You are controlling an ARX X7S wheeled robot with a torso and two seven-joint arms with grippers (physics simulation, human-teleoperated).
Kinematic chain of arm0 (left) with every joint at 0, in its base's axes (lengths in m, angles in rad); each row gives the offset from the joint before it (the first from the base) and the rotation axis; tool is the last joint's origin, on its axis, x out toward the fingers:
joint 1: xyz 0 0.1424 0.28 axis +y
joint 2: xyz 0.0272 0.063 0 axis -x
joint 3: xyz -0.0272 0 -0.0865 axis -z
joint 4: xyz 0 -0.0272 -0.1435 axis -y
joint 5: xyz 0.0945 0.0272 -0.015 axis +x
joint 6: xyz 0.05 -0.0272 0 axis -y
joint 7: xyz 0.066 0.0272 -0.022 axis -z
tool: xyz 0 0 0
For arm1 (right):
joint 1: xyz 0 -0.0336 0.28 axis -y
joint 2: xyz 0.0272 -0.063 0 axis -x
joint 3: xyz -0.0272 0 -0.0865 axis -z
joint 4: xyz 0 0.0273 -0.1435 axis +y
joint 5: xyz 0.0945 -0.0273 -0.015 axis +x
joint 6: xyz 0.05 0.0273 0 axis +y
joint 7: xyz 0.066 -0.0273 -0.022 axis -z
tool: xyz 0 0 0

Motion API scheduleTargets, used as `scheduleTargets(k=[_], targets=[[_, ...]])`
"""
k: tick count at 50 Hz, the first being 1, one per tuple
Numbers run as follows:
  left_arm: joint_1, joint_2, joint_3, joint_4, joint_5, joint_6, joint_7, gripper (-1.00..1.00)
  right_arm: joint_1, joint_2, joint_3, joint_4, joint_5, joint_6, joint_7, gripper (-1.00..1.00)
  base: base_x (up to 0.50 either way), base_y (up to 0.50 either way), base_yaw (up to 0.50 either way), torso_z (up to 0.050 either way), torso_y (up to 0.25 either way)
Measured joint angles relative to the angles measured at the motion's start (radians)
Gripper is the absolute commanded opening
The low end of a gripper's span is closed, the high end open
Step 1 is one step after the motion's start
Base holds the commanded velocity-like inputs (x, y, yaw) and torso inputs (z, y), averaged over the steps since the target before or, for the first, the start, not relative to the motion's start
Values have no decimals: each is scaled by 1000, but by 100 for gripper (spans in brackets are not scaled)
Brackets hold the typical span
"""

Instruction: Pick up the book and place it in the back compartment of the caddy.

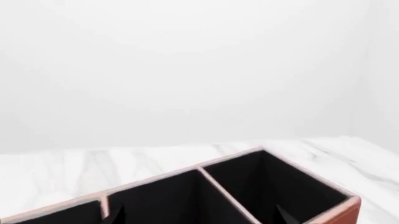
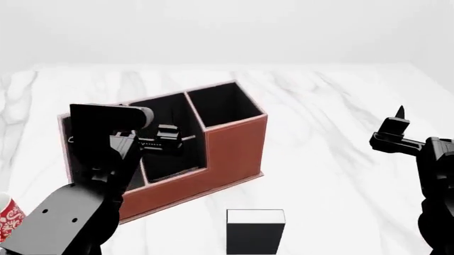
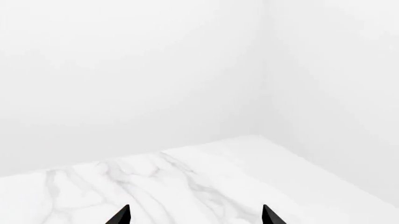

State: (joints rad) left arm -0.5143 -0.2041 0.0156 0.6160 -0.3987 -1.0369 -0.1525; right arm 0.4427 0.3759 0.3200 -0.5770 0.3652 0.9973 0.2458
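Observation:
The book (image 2: 255, 232), black with a white top edge, stands upright on the marble table near the front, apart from both grippers. The red-brown caddy (image 2: 230, 146) sits left of centre. Its back compartment (image 2: 161, 110) is a black-lined cell behind a lower-fronted cell. My left gripper (image 2: 170, 141) hovers over these middle cells, open and empty. In the left wrist view its tips (image 1: 199, 217) straddle a pink partition of the caddy (image 1: 339, 214). My right gripper (image 2: 397, 119) hangs open over bare table at the right, holding nothing; its fingertips (image 3: 123, 216) show at the wrist view's lower edge.
A red patterned mug (image 2: 8, 218) peeks in at the front left edge, beside my left arm. The caddy's tall square cell (image 2: 221, 106) is at its back right corner. The white marble table (image 2: 333, 159) stretches between the caddy and my right arm.

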Motion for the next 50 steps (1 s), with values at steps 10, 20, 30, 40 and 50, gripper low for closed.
scheduleTargets(k=[10,20,30,40,50], targets=[[-3,-3,1,-1,-6,-2,-5,100,-1,2,-4,2,5,-1,0,100,150,0,0,0,2],[-7,-5,-2,1,-18,-10,-10,100,2,6,-11,7,3,6,7,100,0,0,0,0,0],[-91,-42,32,20,-64,-109,20,100,5,11,-24,14,-1,12,14,100,0,0,0,0,0],[-442,-193,181,-40,-325,-336,153,100,10,15,-43,38,-9,13,19,100,0,0,0,0,0],[-687,-311,382,-117,-481,-405,321,100,13,18,-62,63,-16,9,22,100,0,0,0,0,0]])
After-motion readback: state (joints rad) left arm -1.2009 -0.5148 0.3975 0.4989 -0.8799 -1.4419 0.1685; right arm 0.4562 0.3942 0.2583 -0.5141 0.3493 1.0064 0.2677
